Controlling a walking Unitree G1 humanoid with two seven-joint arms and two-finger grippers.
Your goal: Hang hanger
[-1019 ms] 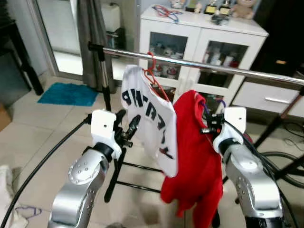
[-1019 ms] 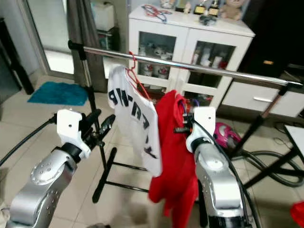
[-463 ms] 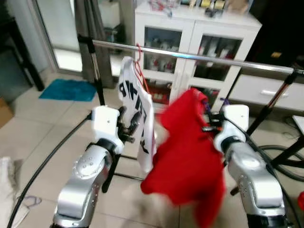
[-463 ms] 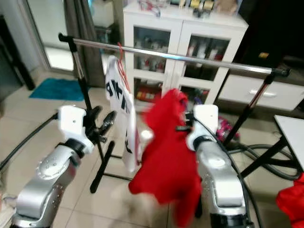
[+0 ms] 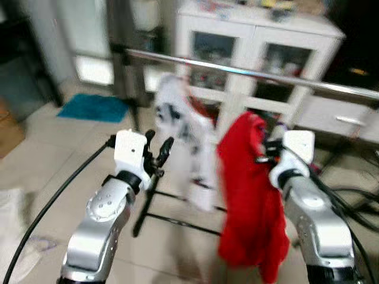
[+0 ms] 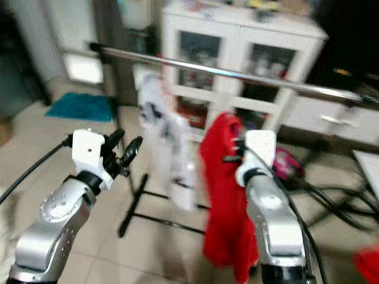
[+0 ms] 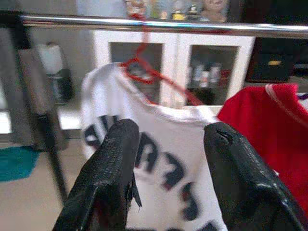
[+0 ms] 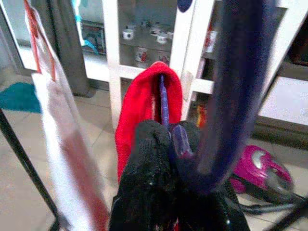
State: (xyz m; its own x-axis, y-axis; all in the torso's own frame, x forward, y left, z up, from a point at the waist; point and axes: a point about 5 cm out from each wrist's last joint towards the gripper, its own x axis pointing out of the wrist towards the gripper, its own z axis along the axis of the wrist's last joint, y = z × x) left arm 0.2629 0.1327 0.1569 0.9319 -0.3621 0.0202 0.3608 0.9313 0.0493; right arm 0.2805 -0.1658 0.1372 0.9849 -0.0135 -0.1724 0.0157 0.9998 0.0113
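Note:
A red shirt (image 5: 251,195) hangs on a purple hanger (image 8: 231,82). My right gripper (image 8: 169,139) is shut on that hanger, holding it below the silver rail (image 5: 249,72) of the clothes rack. A white shirt with black letters (image 7: 159,159) hangs from the rail on a red hanger (image 7: 144,67), just left of the red shirt. My left gripper (image 5: 159,147) is open, held up beside the white shirt, with nothing between its fingers (image 7: 108,187).
A white glass-door cabinet (image 5: 260,41) stands behind the rack. The rack's black foot (image 5: 177,219) lies on the tiled floor. A teal mat (image 5: 92,107) lies at the left, a pink vacuum cleaner (image 8: 257,173) and black hoses at the right.
The camera has shifted and the picture is blurred. The red shirt, swung out half a second ago, hangs straight down again from my right gripper. The white shirt swings on the rail.

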